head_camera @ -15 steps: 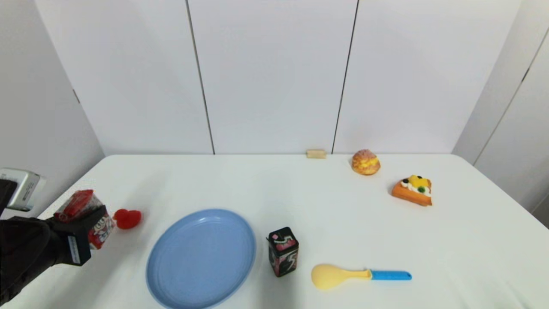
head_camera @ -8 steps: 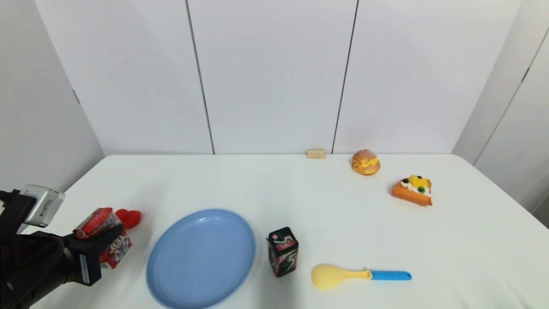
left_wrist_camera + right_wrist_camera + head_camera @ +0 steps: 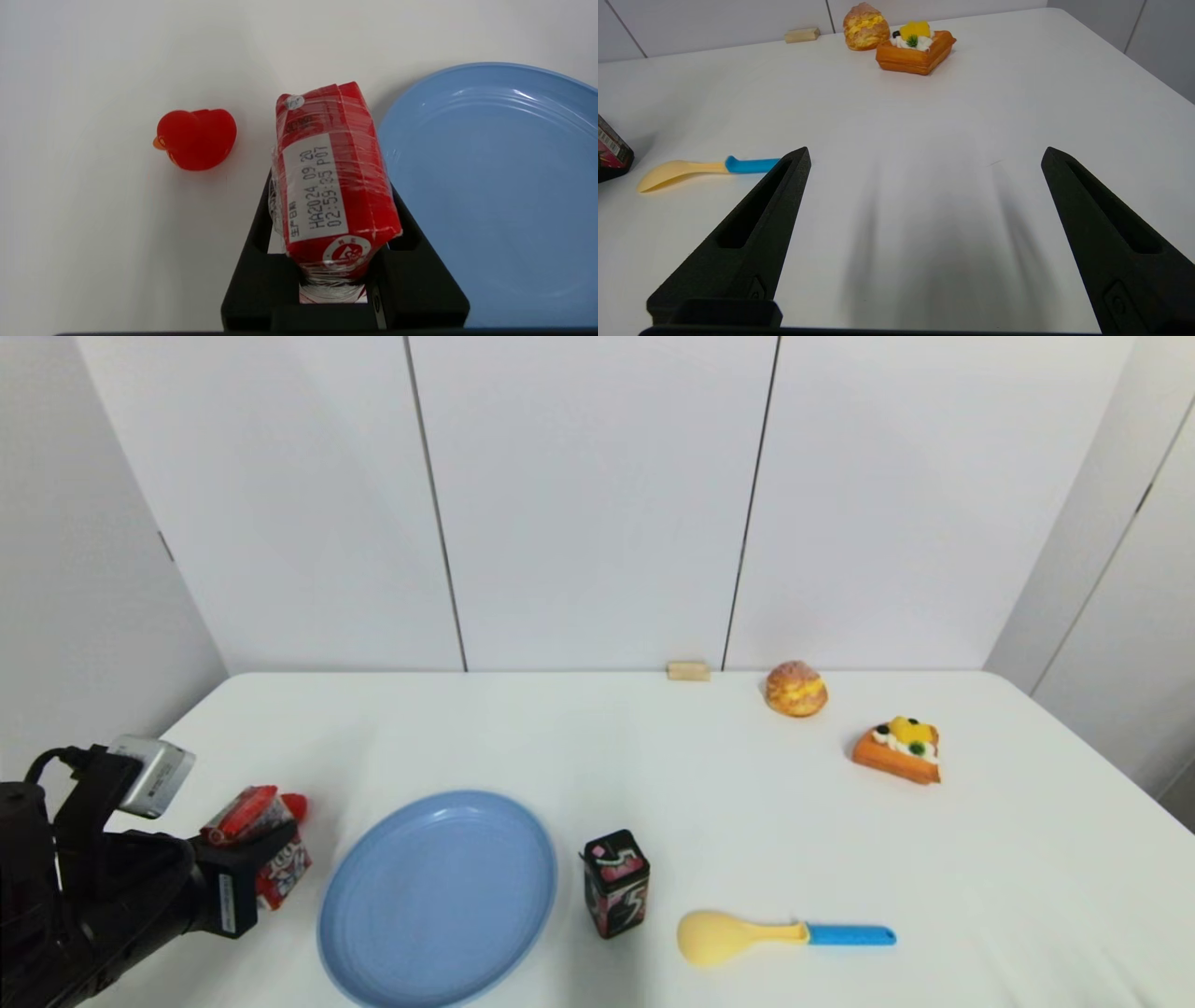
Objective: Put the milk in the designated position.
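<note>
The milk point(image 3: 274, 847) is a small red gable-top carton, tilted and low over the table's left front, between the blue plate point(image 3: 439, 896) and a red toy point(image 3: 297, 805). My left gripper point(image 3: 264, 863) is shut on it from the near side. The left wrist view shows the milk point(image 3: 332, 177) from above, with a printed date label on top. Both black fingers point(image 3: 256, 233) of the left gripper point(image 3: 331, 219) clamp its sides. I cannot tell whether its base touches the table. My right gripper point(image 3: 924, 156) is open over bare tabletop on the right side, out of the head view.
A black box point(image 3: 616, 884) stands right of the plate, with a yellow spoon with a blue handle point(image 3: 784, 933) to the right of it. A cream puff point(image 3: 795, 689), a waffle cake point(image 3: 898, 749) and a small wooden block point(image 3: 688, 670) lie far right. The red toy point(image 3: 196, 138) is close beside the milk.
My left gripper has carried the milk down and to the right, from the table's left edge to just left of the plate. It now partly hides the red toy in the head view.
</note>
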Motion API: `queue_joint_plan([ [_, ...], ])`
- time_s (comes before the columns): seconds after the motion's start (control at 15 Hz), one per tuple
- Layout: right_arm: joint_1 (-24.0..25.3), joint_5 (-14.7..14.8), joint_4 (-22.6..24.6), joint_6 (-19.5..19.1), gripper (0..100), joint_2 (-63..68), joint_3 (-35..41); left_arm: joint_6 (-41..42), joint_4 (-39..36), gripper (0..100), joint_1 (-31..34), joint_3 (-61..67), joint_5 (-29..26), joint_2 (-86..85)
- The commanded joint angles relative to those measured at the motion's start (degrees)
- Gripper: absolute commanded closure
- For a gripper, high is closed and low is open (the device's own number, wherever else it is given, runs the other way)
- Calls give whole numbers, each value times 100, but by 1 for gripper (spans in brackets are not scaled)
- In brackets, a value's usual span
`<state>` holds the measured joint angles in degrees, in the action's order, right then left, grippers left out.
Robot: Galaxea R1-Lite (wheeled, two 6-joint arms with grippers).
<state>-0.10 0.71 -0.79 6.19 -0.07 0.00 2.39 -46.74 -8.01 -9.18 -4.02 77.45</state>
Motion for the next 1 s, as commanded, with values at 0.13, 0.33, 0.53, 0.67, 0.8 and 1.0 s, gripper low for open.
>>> queue_joint_plan([
  [0.13, 1, 0, 0, 5, 0, 7, 0, 25, -160, 0, 1, 4, 7, 368],
  [0.33, 1, 0, 0, 5, 0, 7, 0, 25, -151, 0, 1, -5, 7, 359],
  [0.53, 1, 0, 0, 5, 0, 7, 0, 34, -169, 0, 10, -49, 24, 192],
  [0.67, -8, 0, 0, 5, 0, 7, 0, 34, -116, 0, 10, -110, 33, -125],
  [0.8, 1, 0, 0, 5, 0, 7, 0, 69, -72, 0, 10, -260, 7, -476],
  [1.0, 1, 0, 0, 5, 0, 7, 0, 69, 587, 0, 10, -594, 191, -1250],
])
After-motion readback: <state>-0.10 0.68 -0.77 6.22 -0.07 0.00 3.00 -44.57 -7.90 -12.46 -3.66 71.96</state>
